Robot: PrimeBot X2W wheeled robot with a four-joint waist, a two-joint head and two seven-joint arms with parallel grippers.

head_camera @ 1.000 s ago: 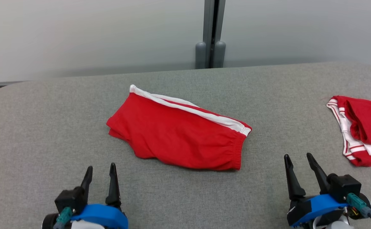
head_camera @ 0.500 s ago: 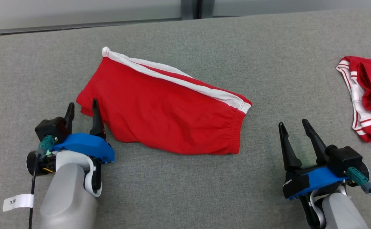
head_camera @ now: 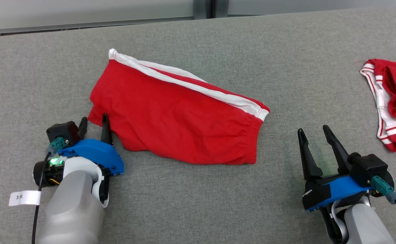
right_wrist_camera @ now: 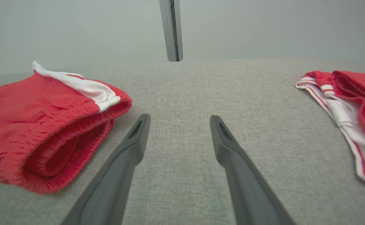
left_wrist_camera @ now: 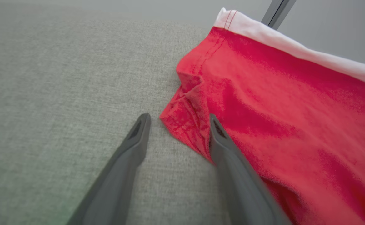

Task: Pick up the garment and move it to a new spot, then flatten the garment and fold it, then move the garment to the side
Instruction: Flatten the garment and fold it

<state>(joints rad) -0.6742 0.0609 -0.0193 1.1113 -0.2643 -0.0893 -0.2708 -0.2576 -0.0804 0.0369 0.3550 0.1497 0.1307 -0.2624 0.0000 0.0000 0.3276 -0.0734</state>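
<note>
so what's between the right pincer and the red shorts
Nothing, just bare grey table covering between the right pincer and the red shorts, clear in the head view.

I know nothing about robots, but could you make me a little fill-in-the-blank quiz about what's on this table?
1. The shorts in the middle are red with a ____ side stripe.
2. The left gripper stands ____ around one corner of them.
3. The right gripper is open and holds ____.
4. Another red garment lies near the ____ edge of the table.
Missing: white; open; nothing; right.
</note>
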